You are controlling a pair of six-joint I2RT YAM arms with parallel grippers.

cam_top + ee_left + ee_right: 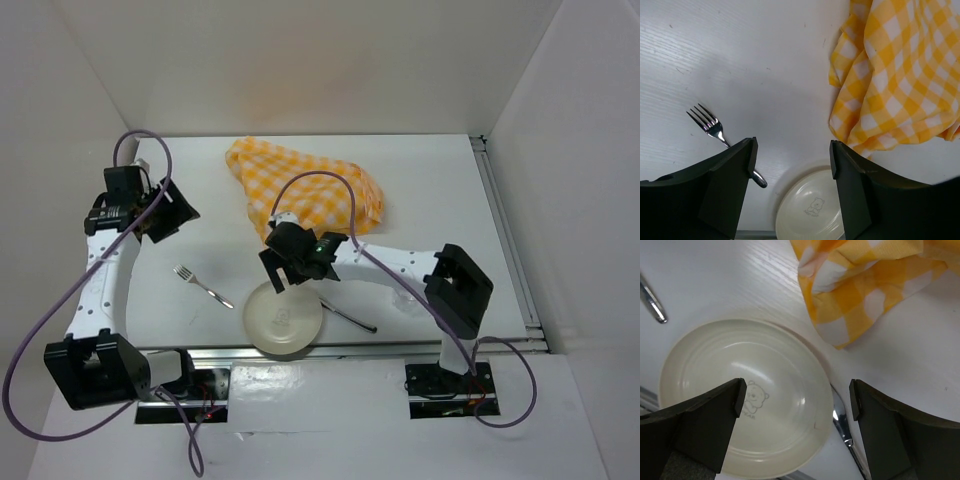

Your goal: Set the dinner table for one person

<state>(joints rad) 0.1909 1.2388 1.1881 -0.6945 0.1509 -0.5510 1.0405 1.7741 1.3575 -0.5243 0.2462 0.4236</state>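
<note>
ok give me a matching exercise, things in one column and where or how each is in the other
1 fork
2 plate
3 cloth
4 right gripper

a crumpled, beyond the plate
b open, above the plate
c left of the plate
d cream, bear print inside

Pairs: 1-c, 2-d, 3-a, 4-b

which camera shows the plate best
Right wrist: the plate is large in the frame, bear print clear, only its lower edge hidden. Top external shows it nearly whole but small; left wrist catches only part at the bottom edge.
</note>
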